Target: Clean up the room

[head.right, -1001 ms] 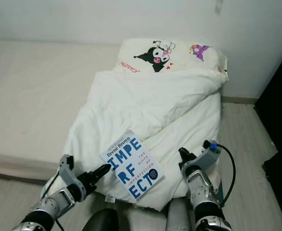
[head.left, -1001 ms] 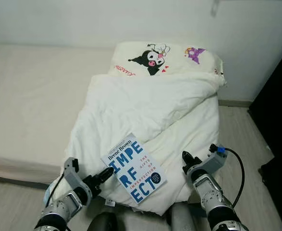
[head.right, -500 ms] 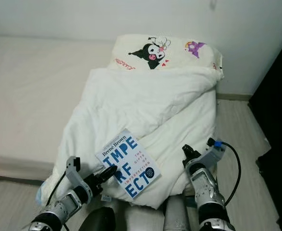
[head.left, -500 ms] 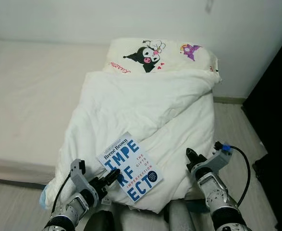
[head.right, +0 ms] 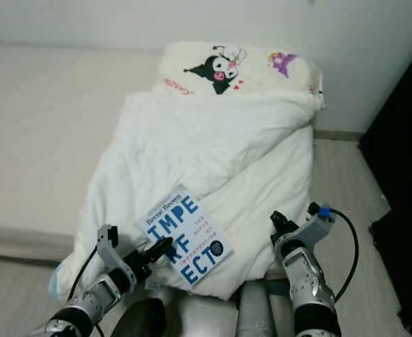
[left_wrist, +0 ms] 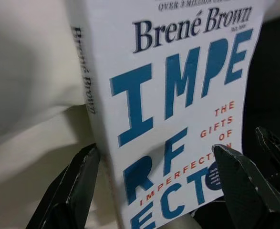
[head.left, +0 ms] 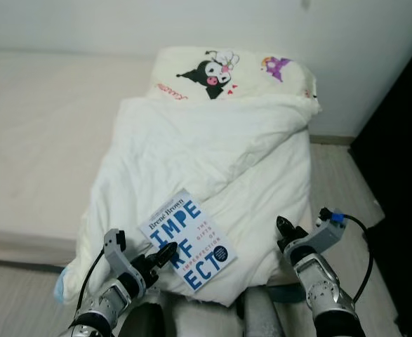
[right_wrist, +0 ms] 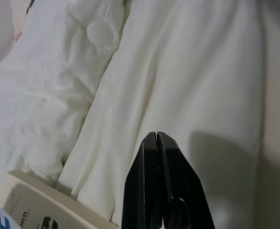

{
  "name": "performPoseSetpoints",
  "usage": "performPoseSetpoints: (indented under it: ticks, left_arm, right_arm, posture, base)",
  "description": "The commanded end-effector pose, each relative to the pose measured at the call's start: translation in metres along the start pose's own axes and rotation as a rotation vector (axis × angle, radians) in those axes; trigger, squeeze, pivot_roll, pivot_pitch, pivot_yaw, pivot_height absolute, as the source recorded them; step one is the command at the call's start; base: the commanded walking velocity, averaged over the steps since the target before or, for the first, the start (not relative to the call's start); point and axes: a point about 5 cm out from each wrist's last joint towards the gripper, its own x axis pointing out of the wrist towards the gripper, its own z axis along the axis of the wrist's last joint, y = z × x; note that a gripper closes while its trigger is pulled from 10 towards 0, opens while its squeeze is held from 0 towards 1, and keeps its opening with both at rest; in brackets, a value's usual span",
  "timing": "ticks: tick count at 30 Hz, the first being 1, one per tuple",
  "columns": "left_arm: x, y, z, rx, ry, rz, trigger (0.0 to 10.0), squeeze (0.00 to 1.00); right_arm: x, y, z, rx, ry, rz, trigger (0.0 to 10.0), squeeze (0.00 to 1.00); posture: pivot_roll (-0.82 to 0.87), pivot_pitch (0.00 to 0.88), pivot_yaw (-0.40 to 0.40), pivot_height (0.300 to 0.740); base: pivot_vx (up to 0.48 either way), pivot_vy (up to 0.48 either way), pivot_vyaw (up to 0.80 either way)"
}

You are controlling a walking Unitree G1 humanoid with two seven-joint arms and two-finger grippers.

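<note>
A white paperback book (head.left: 188, 239) with big blue letters lies tilted on the near end of a rumpled white duvet (head.left: 206, 154). My left gripper (head.left: 165, 251) is open at the book's near left corner. In the left wrist view its two black fingers (left_wrist: 77, 186) stand wide on either side of the book (left_wrist: 178, 95), with the spine toward one finger. My right gripper (head.left: 283, 226) is shut, with its fingers (right_wrist: 156, 157) pressed together just above the duvet's near right edge, a short way right of the book.
A pillow (head.left: 227, 70) printed with cartoon figures lies at the duvet's far end against the wall. A bare cream mattress (head.left: 44, 140) stretches to the left. Dark furniture (head.left: 402, 175) stands on the right beside a strip of pale floor (head.left: 339, 175).
The camera has shifted a little. My left gripper has pushed forward from beside the book onto its near left corner. My right gripper stays shut in about the same spot.
</note>
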Motion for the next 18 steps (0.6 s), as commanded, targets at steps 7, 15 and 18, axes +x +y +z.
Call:
performPoseSetpoints:
  ticks: [7, 15, 18]
  left_arm:
    - [0.011, -0.011, -0.006, -0.017, -0.017, -0.035, 10.0, 0.00]
    - [0.017, -0.017, -0.003, -0.017, -0.049, -0.051, 0.0, 0.00]
    - [0.019, -0.019, 0.002, -0.013, -0.064, -0.059, 0.0, 0.00]
  right_arm:
    - [-0.011, -0.006, 0.007, 0.001, -0.006, -0.016, 0.0, 0.00]
    - [-0.014, -0.005, 0.012, -0.007, -0.009, -0.011, 0.0, 0.00]
    - [-0.014, -0.004, 0.013, -0.005, -0.008, -0.010, 0.0, 0.00]
  posture:
    - [-0.35, 0.304, -0.034, 0.600]
    - [-0.36, 0.306, -0.039, 0.600]
    - [-0.35, 0.299, -0.038, 0.600]
  base:
    - [0.000, 0.000, 0.00]
    - [0.000, 0.000, 0.00]
    - [0.000, 0.000, 0.00]
